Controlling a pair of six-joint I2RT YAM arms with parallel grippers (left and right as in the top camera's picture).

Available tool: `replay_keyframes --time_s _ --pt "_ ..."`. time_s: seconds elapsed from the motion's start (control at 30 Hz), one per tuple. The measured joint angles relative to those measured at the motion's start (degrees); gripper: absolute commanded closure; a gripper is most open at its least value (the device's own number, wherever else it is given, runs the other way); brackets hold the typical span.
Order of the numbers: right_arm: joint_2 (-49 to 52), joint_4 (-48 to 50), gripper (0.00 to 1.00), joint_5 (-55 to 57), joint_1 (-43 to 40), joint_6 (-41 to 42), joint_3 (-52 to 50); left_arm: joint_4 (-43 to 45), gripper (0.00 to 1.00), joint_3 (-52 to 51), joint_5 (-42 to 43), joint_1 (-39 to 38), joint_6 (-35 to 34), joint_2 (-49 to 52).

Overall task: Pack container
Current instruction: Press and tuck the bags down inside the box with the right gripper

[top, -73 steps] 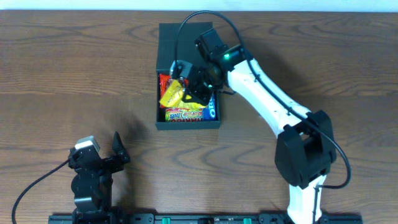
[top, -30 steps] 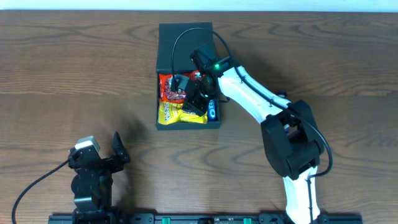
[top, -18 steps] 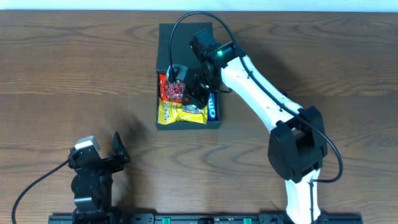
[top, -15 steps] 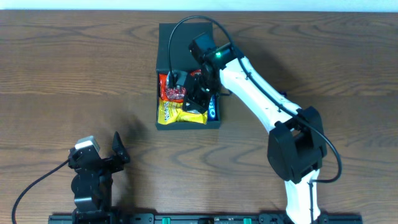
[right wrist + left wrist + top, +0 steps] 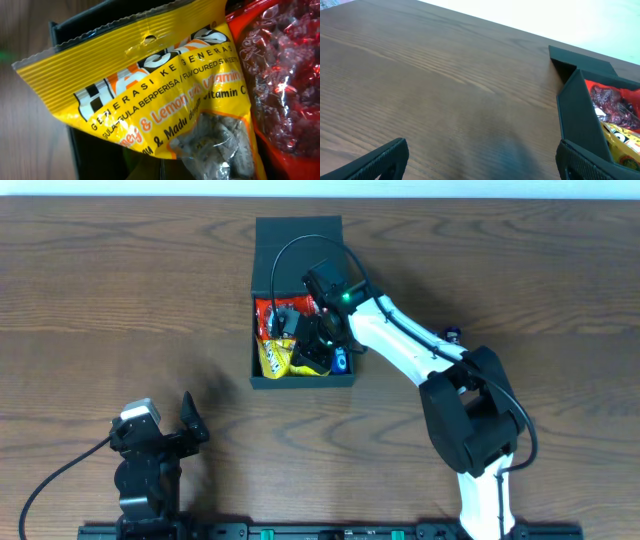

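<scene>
Because the wrist camera is pressed so close, I cannot tell whether the right tool (image 5: 315, 348) is parted or gripping. It sits low inside the dark teal-green square cardboard container (image 5: 300, 381), which lies on the brown wood-grain worktop (image 5: 420, 75).

Directly beneath the tool lies a yellow crinkled plastic sweet packet (image 5: 150, 100). It reads "GENERASI KE GENERAS", "BERPERISA / FLAVOURED SWEETS", "& Lemon", "Madu" and "Vitamin C"; the large black brand letters are creased and unreadable. Touching it on one side is a red glossy film packet (image 5: 285, 75), its print too blurred to read. A blue packet (image 5: 341, 363) peeks out past the tool's other side.

The yellow packet's crimped end rides up against the container wall. If it stays proud, the hinged flap lid (image 5: 298, 240), lying open beyond the tool, may not close flat. A lift with film snagged could also drag the packet out.

Well apart, the left tool (image 5: 485, 167) rests with fingers spread, holding nothing.
</scene>
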Motion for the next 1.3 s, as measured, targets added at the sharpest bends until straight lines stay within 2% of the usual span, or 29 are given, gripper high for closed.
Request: replay_keyframes --time_s 0.17,0.47,0.77,0.93,1.3 --pt "-0.2 1.2 0.99 0.02 0.04 1.62 -0.35 0.0 0.05 0.0 -0.02 0.0 0.0 0.0" --pt "-0.7 -8.02 0.99 -0.5 0.02 2.49 8.72 0.0 0.05 0.0 -0.02 0.0 0.0 0.0" --pt "-0.92 -8.07 0.99 -2.08 0.66 1.81 10.05 0.0 0.05 0.0 -0.02 0.0 0.0 0.0" --pt "3.3 -5.03 0.99 -2.89 3.48 1.7 10.05 0.0 0.05 0.0 0.0 0.0 0.0 0.0" --pt "7.87 -3.02 0.99 -5.6 3.72 2.25 10.23 0.0 0.05 0.0 0.0 0.0 0.0 0.0"
